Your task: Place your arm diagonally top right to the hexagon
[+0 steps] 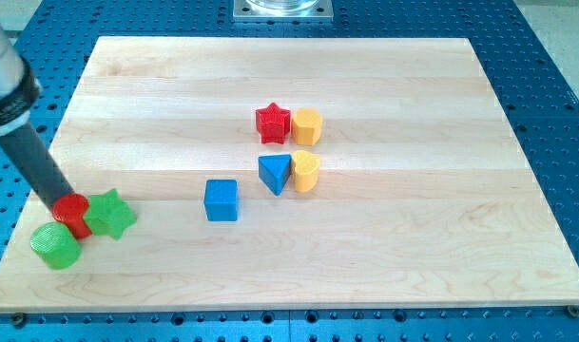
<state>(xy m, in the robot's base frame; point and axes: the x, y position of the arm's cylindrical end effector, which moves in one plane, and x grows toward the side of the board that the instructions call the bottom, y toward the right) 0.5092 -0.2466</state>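
Resting bare, holding nothing, my tip [65,205] touches the red cylinder [74,215]; the yellow plastic hexagon [307,125] lies well away toward the view's upper right.

My arm came in from the view's upper left, its dark rod slanting down and to the right. My tip [65,206] seemed to sit low at the view's left side, though its very end was hard to make out.
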